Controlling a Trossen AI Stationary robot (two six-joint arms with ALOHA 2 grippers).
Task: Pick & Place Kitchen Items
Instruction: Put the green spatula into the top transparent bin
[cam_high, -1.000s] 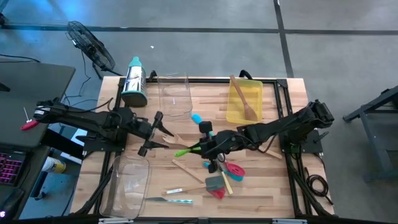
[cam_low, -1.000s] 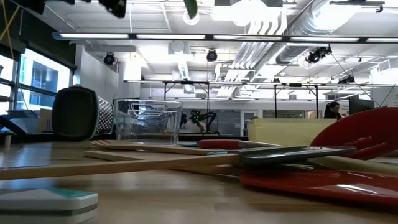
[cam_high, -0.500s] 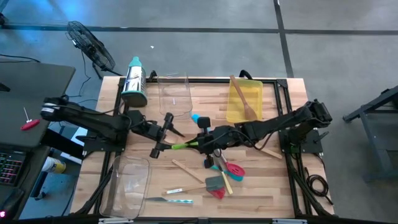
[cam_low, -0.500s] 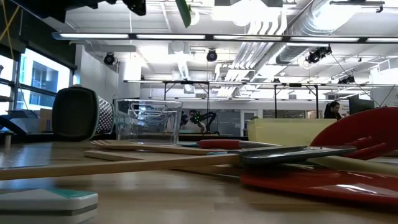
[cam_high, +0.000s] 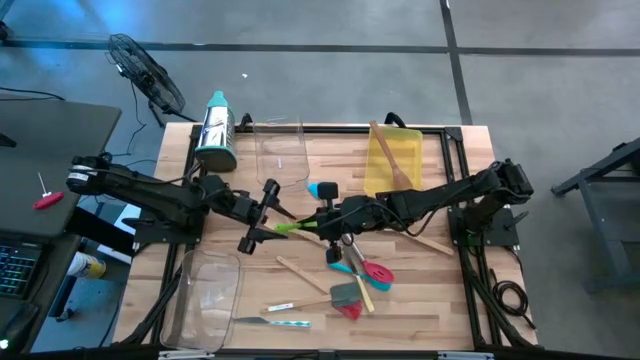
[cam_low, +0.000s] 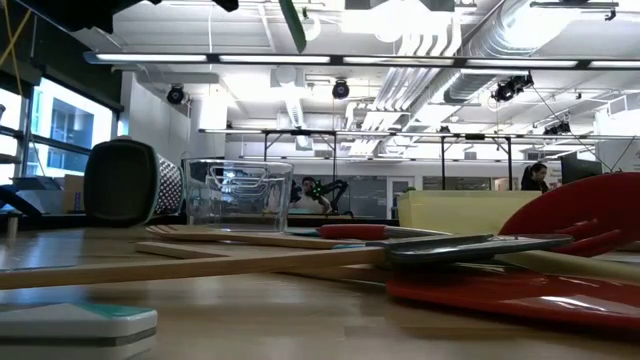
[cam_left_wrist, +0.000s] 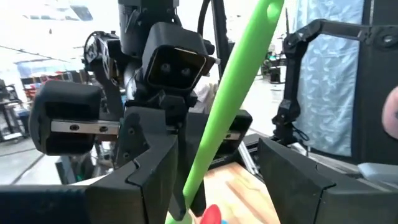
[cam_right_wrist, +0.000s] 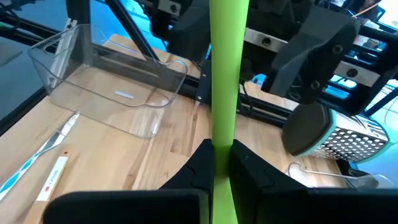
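Two arms are meeting above the middle of the wooden table (cam_high: 420, 280), and a handover seems to be in progress. Going from the biggest things: the clear bin (cam_high: 205, 297) near the left front corner is standing with nothing visible inside, the other clear bin (cam_high: 281, 152) at the back looks the same, and the yellow bin (cam_high: 378, 176) is holding one wooden spoon (cam_high: 392, 160). Most utensils are lying loose on the boards: a red spatula (cam_high: 376, 272), a grey spatula (cam_high: 345, 294), a knife (cam_high: 270, 322). The right gripper (cam_high: 327, 225) is squeezing its fingers tight on the green spatula (cam_high: 293, 228), lifted in the air. The left gripper (cam_high: 259, 215) is spreading its fingers wide around the green handle without closing. I judge the task is only beginning.
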